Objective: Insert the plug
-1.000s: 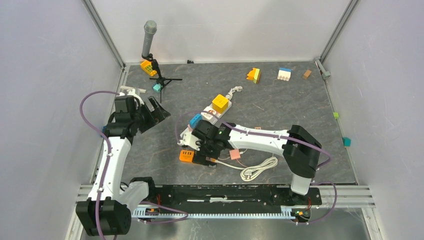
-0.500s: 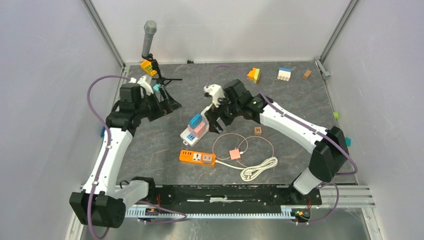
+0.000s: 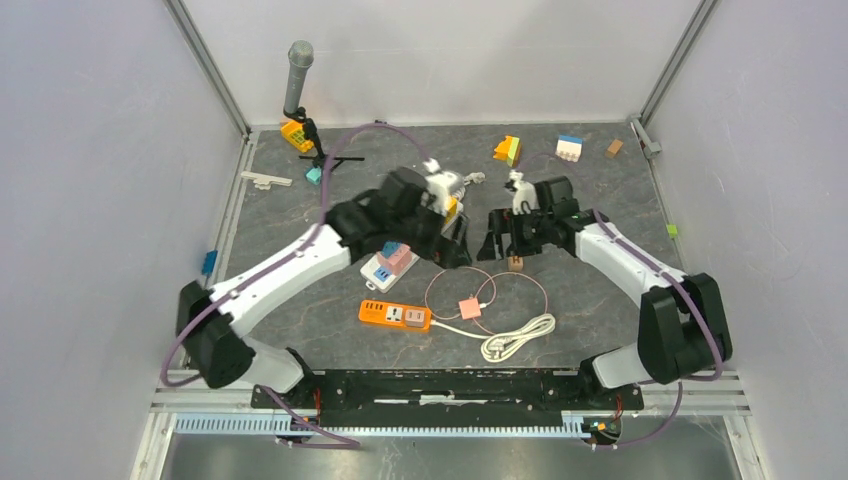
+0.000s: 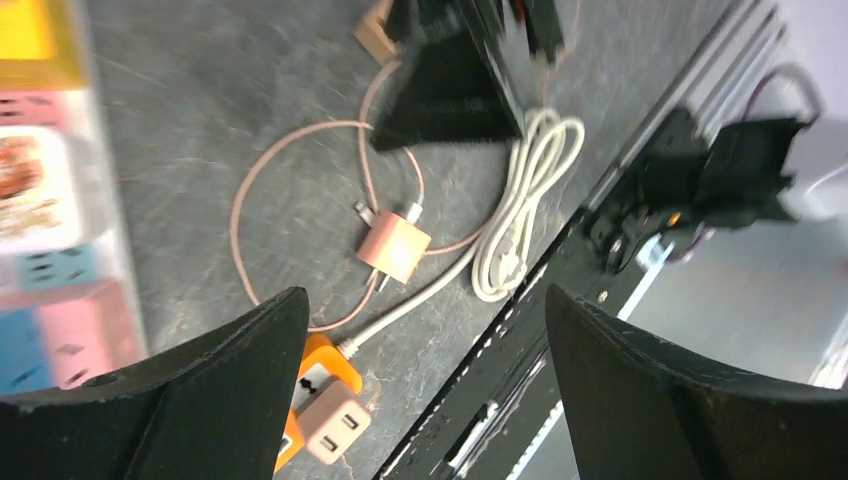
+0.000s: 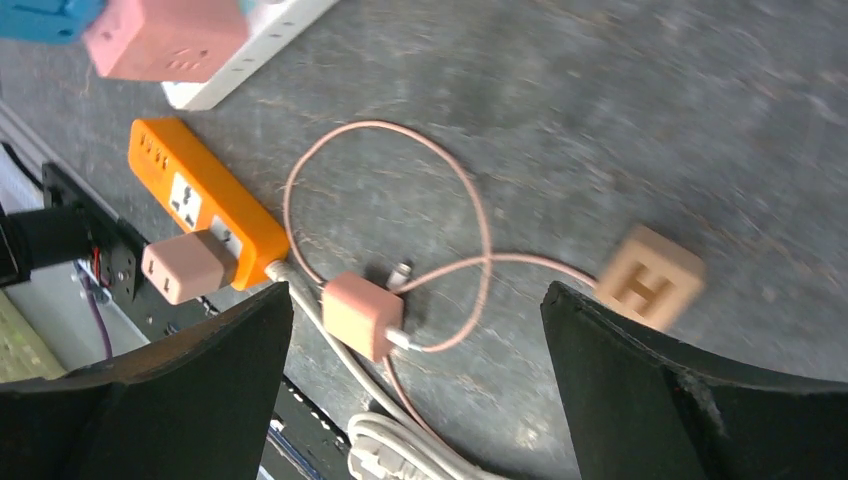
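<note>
L gripper (image 3: pixel 455 243) has swung from far left to over the white strip (image 3: pixel 377 272), R gripper (image 3: pixel 497 238) has backed off near the H block (image 3: pixel 515 263), both w/ jaws apart, empty; plug (image 3: pixel 468 307) lies on the table near the orange strip (image 3: pixel 394 315), so pick-up is not yet begun.

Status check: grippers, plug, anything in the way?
Left gripper and right gripper open, both empty. Pink plug lying loose near orange power strip, not inserted. Wooden H block close by.
</note>
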Robot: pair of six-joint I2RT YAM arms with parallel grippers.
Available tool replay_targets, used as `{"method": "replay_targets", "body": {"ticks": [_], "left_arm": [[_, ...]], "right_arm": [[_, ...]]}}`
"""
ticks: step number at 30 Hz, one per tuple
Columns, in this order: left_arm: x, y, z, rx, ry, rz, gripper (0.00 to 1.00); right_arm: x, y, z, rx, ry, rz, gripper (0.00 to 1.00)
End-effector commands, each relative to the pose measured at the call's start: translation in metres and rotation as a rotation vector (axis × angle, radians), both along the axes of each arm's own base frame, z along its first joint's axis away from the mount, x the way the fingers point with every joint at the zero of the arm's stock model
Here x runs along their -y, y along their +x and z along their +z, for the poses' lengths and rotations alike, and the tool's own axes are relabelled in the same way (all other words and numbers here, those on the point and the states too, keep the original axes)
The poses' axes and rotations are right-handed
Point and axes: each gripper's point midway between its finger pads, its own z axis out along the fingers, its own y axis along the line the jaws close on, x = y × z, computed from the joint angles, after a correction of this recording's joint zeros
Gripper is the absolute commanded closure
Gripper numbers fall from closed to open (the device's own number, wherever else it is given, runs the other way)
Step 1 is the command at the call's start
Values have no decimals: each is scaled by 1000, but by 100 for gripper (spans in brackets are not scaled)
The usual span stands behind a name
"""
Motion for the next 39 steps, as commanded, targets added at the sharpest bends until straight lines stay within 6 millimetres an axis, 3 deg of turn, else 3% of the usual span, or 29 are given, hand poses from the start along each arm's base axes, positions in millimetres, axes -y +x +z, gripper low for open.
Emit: {"method": "replay_targets", "body": {"ticks": [1, 8, 21, 26, 30, 36, 39], "left_arm": [[39, -21, -28, 128, 134, -211, 7], [70, -55, -103, 225, 399, -462, 6], [64, -29, -175, 287, 612, -454, 13], [61, -36, -192, 257, 617, -482, 18], [59, -39, -197, 245, 610, -475, 30], [48, -43, -210, 214, 643, -465, 26], [44, -38, -204, 234, 646, -429, 33]], "right_arm": [[28, 2, 4, -13, 45, -127, 2], [62, -10, -16, -69, -9, -212, 2], [82, -23, -35, -100, -86, -226, 2], [81, -21, -34, -100, -75, -223, 2], [80, -18, -30, -95, -66, -220, 2], [77, -14, -25, -90, -51, -213, 2], [77, -13, -22, -86, -46, -208, 2]]}}
